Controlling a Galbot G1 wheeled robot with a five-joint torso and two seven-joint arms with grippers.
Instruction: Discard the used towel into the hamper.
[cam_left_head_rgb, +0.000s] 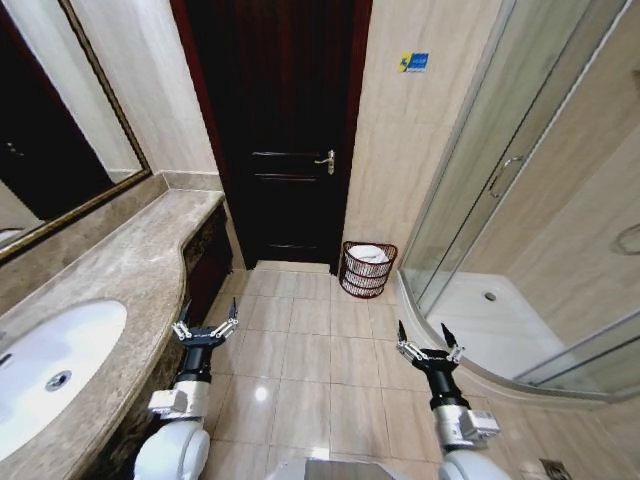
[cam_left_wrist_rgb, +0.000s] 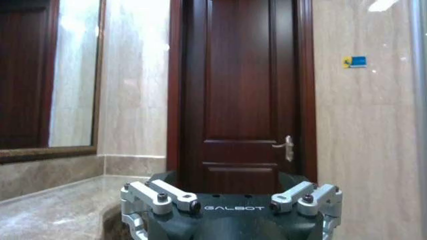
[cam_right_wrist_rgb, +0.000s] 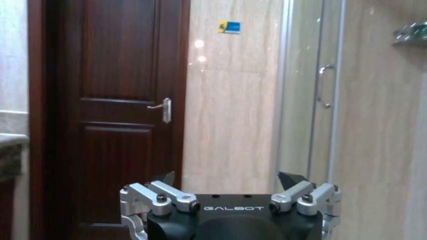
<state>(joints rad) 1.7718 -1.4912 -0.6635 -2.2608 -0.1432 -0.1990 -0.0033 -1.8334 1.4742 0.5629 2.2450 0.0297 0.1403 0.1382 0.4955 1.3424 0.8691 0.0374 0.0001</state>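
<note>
The hamper (cam_left_head_rgb: 367, 272), a small dark reddish-brown wire basket, stands on the tiled floor against the wall right of the dark door. A white towel (cam_left_head_rgb: 369, 254) lies inside it, near the rim. My left gripper (cam_left_head_rgb: 208, 322) hovers over the floor beside the counter edge, open and holding nothing. My right gripper (cam_left_head_rgb: 423, 336) hangs over the floor near the shower's curved threshold, also open and holding nothing. Both are well short of the hamper. In the wrist views, the left gripper (cam_left_wrist_rgb: 227, 179) and right gripper (cam_right_wrist_rgb: 228, 180) face the door with spread fingers.
A marble counter (cam_left_head_rgb: 130, 265) with a white sink (cam_left_head_rgb: 50, 360) runs along my left, under a framed mirror (cam_left_head_rgb: 50, 150). The closed dark door (cam_left_head_rgb: 280, 130) is straight ahead. A glass shower enclosure (cam_left_head_rgb: 520, 200) with a raised white tray fills the right. Tiled floor (cam_left_head_rgb: 310, 360) lies between.
</note>
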